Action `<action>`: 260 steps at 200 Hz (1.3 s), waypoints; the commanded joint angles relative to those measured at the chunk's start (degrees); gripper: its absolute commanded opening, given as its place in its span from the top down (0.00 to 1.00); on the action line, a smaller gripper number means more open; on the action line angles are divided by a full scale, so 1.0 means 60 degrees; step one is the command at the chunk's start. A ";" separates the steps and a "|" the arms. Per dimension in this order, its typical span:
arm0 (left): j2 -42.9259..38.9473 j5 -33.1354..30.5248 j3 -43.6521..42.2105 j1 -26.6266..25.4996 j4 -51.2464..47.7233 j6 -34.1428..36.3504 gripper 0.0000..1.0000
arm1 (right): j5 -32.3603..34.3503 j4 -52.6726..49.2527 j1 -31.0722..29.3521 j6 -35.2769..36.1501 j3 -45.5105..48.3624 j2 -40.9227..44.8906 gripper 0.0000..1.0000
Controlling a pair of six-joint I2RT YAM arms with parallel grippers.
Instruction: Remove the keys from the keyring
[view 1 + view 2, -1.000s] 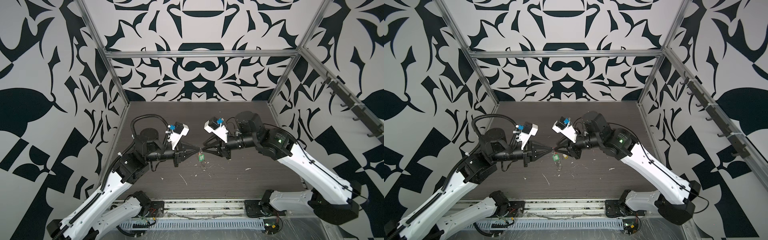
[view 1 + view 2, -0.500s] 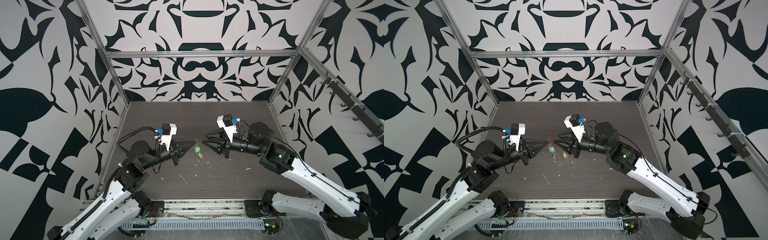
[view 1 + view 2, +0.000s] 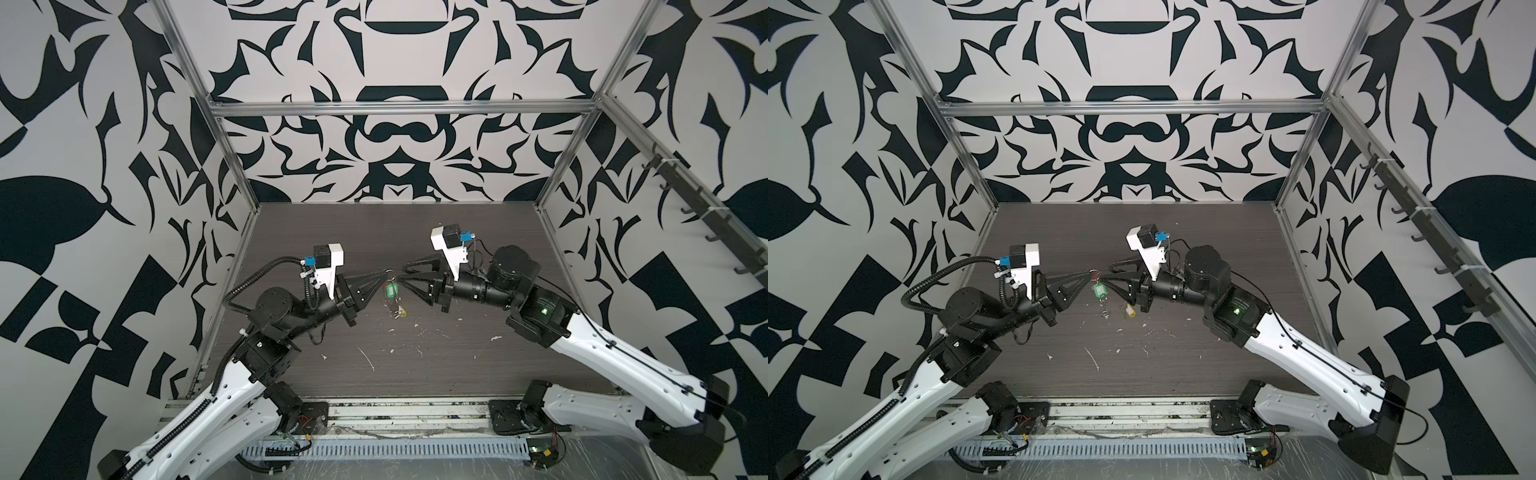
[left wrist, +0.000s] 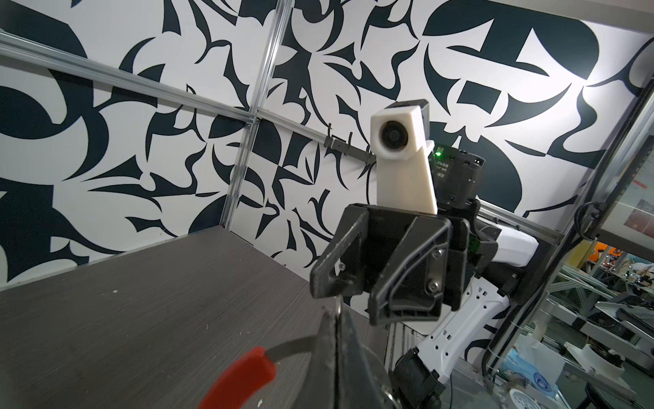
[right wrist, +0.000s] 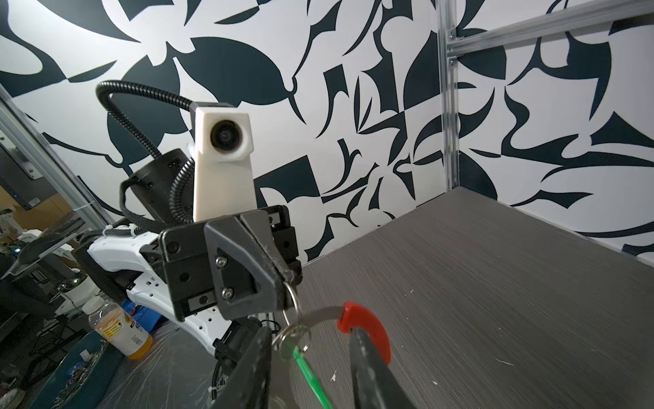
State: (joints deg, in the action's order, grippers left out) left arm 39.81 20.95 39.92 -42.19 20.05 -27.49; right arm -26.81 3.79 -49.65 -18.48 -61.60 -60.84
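Keyring [image 4: 247, 371] disappears partly behind the clamped left tool [image 4: 334, 318].

Readable text: none I can make out from here.
Right arm's black motor [image 4: 456, 173]: small pale print by a green light, too blurred.
Bottle [image 5: 118, 327]: yellow label, dark print, illegible.
Green key tag [image 3: 390, 291]: label window too small to read.

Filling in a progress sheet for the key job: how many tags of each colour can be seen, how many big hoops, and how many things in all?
green tag, hanging from the hoop: 1
yellow tag, lying on the table: 1
hoop with a red piece: 1
Total: 3
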 commanded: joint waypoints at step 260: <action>-0.0438 0.0663 0.0952 -0.0043 -0.2714 0.0782 0.68 | -0.1472 -0.3123 -0.0021 0.1941 -0.2138 -0.0413 1.00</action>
State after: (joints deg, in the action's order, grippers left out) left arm 39.03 23.33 41.85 -42.26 10.94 -25.89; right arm -32.38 -8.91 -49.69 -12.80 -69.69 -63.22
